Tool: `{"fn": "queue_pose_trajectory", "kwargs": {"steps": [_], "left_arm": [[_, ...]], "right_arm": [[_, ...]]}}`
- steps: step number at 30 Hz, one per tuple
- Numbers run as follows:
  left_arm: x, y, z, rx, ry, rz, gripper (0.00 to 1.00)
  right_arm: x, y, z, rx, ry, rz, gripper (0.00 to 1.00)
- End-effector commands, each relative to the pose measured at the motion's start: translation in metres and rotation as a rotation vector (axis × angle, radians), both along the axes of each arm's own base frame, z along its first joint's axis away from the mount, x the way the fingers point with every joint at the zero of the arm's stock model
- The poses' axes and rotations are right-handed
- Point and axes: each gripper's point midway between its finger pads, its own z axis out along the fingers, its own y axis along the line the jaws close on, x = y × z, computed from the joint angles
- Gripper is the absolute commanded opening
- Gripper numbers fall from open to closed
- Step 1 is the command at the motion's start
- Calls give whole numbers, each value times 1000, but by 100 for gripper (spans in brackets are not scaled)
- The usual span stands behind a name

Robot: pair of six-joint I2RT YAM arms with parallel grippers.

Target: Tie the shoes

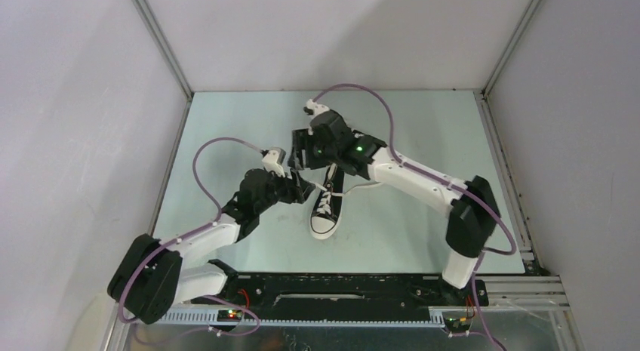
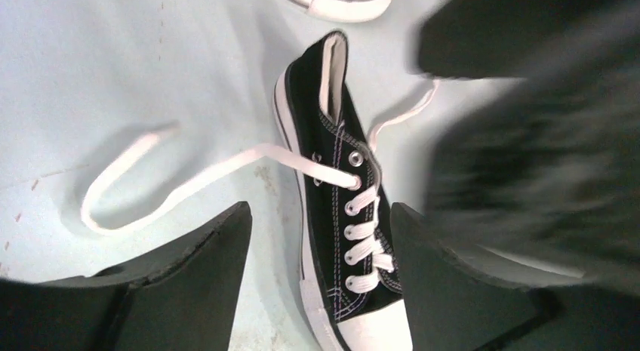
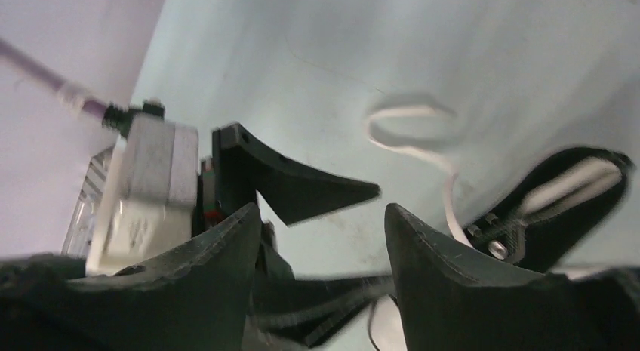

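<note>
One black sneaker with a white toe cap lies mid-table, toe towards the arm bases, its white laces untied. In the left wrist view the sneaker sits below my open, empty left gripper. One lace end loops out to the left and the other trails right. The second sneaker's white sole shows at that view's top edge; in the top view it is hidden under the right arm. My left gripper is at the shoe's left side. My right gripper, open and empty, hovers just behind it.
The pale green table is walled by grey panels with metal posts at the back corners. The right wrist view shows my left gripper's finger close ahead, a lace loop on the table and the sneaker's heel opening.
</note>
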Motion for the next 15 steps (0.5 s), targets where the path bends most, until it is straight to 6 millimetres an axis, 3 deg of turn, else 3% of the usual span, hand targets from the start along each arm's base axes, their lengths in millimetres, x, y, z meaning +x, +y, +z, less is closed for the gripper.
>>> {"fn": "queue_pose_trajectory", "kwargs": {"steps": [1,2,3,4,6,10,13,15], "left_arm": [[16,2,3,7,36,57,73],[19,7,0,18,56,90,73],[20,10,-4,24,72,102,73],[22,14,-6,25,90,124,72],[24,17,-11,26,114,146,72],[27,28,-17,80,149,198,73],[32,37,-23,128,174,247,74],[34,44,-27,160,187,281,75]], "right_arm": [[-2,-60,16,8,-42,-78,64],[1,-80,-5,-32,-14,-122,64],[6,-97,-3,-39,-26,-171,64],[4,-115,-22,-95,-5,-215,67],[3,-145,-35,-168,-9,-289,72],[3,-189,-66,-375,-9,-403,72],[3,-217,-92,-443,95,-529,72],[1,-230,-107,-456,167,-653,81]]}}
